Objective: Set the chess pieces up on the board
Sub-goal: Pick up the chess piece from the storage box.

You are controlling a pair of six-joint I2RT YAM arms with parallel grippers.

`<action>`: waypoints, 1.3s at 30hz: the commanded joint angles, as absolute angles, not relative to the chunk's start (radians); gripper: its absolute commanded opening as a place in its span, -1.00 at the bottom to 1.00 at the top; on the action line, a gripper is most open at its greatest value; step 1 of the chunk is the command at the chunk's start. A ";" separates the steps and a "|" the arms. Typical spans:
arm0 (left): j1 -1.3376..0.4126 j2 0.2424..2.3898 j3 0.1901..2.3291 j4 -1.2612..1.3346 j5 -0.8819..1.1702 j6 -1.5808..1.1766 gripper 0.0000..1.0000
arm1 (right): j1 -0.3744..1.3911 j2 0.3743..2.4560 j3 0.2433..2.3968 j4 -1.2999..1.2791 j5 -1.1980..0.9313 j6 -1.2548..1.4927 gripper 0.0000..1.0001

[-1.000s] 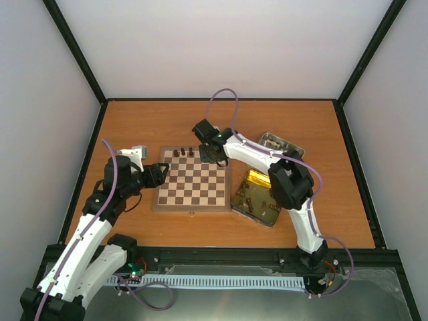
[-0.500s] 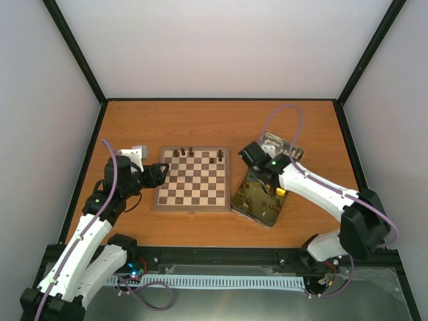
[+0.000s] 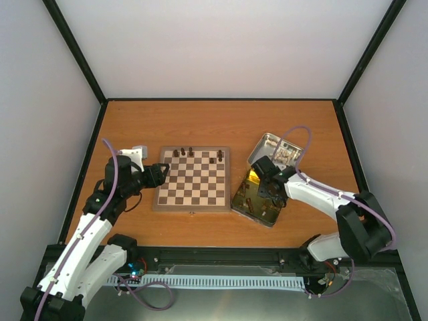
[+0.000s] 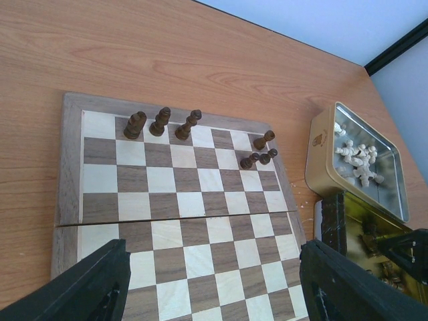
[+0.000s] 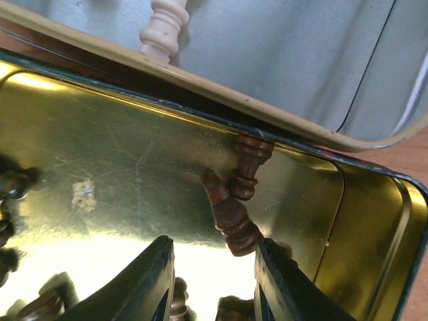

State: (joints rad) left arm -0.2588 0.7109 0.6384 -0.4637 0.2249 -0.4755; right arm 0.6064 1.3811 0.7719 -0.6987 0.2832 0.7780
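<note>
The board point(image 3: 194, 191) lies mid-table with a few dark chess pieces on its two far rows: three at the left point(image 4: 160, 121) of the last row and three near the right corner point(image 4: 264, 140), one on the last row and two on the row before it. My left gripper point(image 3: 159, 175) hovers open over the board's left edge, its jaws point(image 4: 212, 249) framing bare squares. My right gripper point(image 3: 267, 187) is down inside the gold-lined tin point(image 3: 256, 200), open. A dark piece point(image 5: 231, 217) lies on the tin floor just ahead of my right gripper point(image 5: 214, 244), close to the right finger point(image 5: 284, 284) and not held. A second dark piece point(image 5: 249, 164) leans against the tin wall.
A silver tin half point(image 3: 277, 148) holding cream pieces point(image 4: 358, 157) sits behind the gold-lined one, its rim and one cream piece point(image 5: 164, 23) showing above it. More dark pieces point(image 5: 13, 184) lie at the gold tin's left side.
My right arm swung from the board's far right corner over to the gold-lined tin and dropped into it, leaving dark pieces on that corner. The left arm has stayed still.
</note>
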 commanded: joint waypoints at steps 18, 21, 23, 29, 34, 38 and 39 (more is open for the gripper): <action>-0.255 0.715 0.641 -0.435 0.230 -0.459 0.41 | 0.551 1.485 0.713 -0.592 0.204 0.673 -0.43; -0.255 0.716 0.641 -0.436 0.230 -0.459 0.41 | 0.551 1.481 0.718 -0.596 0.202 0.665 -0.67; -0.255 0.718 0.641 -0.435 0.232 -0.459 0.41 | 0.551 1.478 0.729 -0.604 0.201 0.661 -0.80; -0.255 0.726 0.648 -0.425 0.298 -0.450 0.41 | 0.551 1.398 0.785 -0.606 0.165 0.603 -0.85; -0.255 0.742 0.673 -0.387 0.442 -0.442 0.45 | 0.556 1.250 0.807 -0.452 -0.009 0.505 -0.86; -0.255 0.770 0.709 -0.343 0.574 -0.477 0.69 | 0.626 1.190 0.810 -0.268 -0.147 0.416 -0.85; -0.255 0.779 0.723 -0.331 0.611 -0.491 0.73 | 0.662 1.188 0.813 -0.226 -0.162 0.385 -0.85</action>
State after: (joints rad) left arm -0.2588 0.7582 0.6476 -0.4152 0.4416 -0.4679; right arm 0.5892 1.2079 0.7910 -0.4145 -0.0345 0.4980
